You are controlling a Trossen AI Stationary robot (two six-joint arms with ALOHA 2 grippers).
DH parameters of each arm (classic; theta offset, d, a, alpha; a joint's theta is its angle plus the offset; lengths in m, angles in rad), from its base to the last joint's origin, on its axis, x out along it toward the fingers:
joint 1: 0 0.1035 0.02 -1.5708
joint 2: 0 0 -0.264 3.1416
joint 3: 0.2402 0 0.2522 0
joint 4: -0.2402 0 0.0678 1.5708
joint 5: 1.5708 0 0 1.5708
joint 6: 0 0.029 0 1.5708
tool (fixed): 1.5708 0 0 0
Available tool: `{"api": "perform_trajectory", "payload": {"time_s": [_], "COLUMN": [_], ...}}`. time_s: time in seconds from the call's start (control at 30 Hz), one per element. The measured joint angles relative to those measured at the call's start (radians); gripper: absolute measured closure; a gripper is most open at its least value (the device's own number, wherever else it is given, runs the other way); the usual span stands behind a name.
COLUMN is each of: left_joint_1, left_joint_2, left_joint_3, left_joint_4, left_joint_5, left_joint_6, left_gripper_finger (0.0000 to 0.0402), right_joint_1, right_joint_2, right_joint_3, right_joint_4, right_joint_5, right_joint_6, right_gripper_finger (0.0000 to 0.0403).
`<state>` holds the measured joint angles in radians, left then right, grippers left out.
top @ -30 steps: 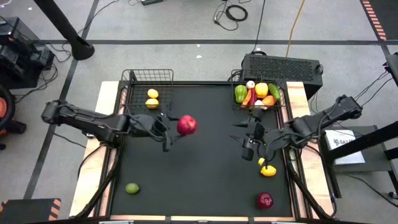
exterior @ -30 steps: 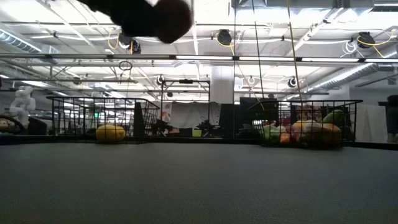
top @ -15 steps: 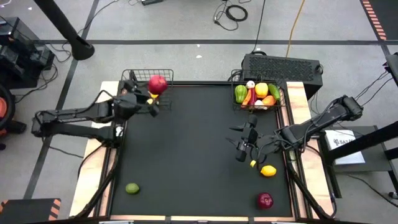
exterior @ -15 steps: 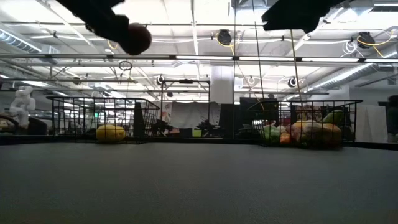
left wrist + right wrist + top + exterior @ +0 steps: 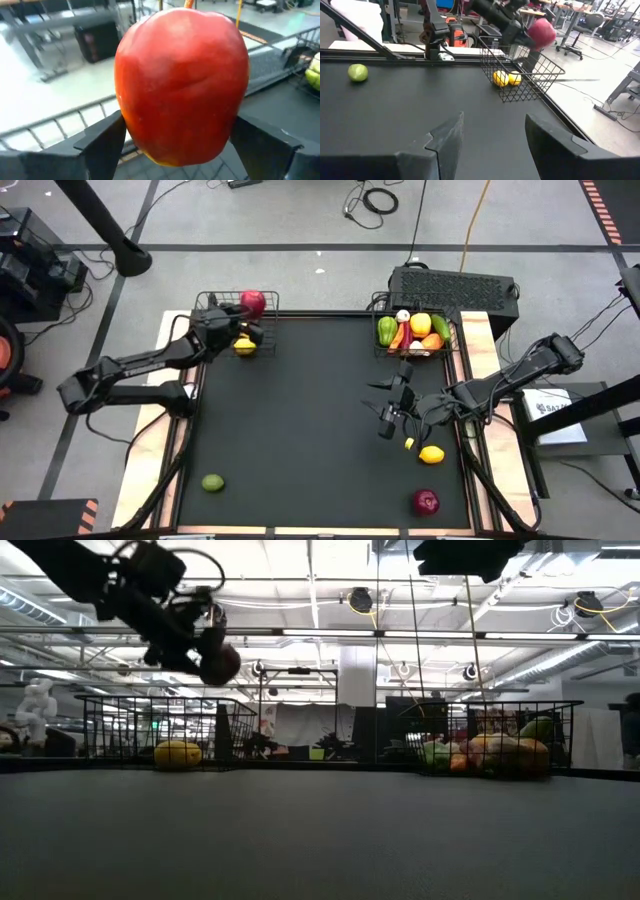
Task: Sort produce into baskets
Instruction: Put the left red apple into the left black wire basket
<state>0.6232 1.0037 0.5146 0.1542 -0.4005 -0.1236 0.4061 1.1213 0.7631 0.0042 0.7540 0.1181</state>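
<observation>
Left wrist view: the apple point(image 5: 182, 85) fills the frame, pinched by the left gripper point(image 5: 246, 317) above the left basket point(image 5: 262, 300); right gripper point(image 5: 392, 411) hangs spread mid-tabletop point(image 5: 300, 430).

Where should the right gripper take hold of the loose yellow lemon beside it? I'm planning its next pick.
Probably across the middle of the lemon, coming straight down from above. It lies alone on the black mat, apart from the red apple nearer the table's front edge, so both flanks look free for the fingers. The right gripper hangs open close by.
</observation>
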Motion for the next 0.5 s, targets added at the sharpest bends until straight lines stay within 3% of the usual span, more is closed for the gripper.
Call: {"api": "perform_trajectory", "payload": {"time_s": [0.33, 0.5], "left_joint_1": [0.025, 0.037], "left_joint_2": [0.217, 0.276], "left_joint_3": [-0.011, -0.011], "left_joint_4": [0.071, 0.136], "left_joint_5": [0.044, 0.015], "left_joint_6": [-0.037, -0.043], "left_gripper_finger": [0.0065, 0.0040], "right_joint_1": [0.000, 0.002], "right_joint_2": [0.000, 0.000], "right_joint_3": [0.000, 0.000], "right_joint_4": [-0.001, -0.001], "right_joint_5": [0.000, 0.000], "right_joint_6": [-0.003, -0.001], "right_gripper_finger": [0.0200, 0.0200]}}
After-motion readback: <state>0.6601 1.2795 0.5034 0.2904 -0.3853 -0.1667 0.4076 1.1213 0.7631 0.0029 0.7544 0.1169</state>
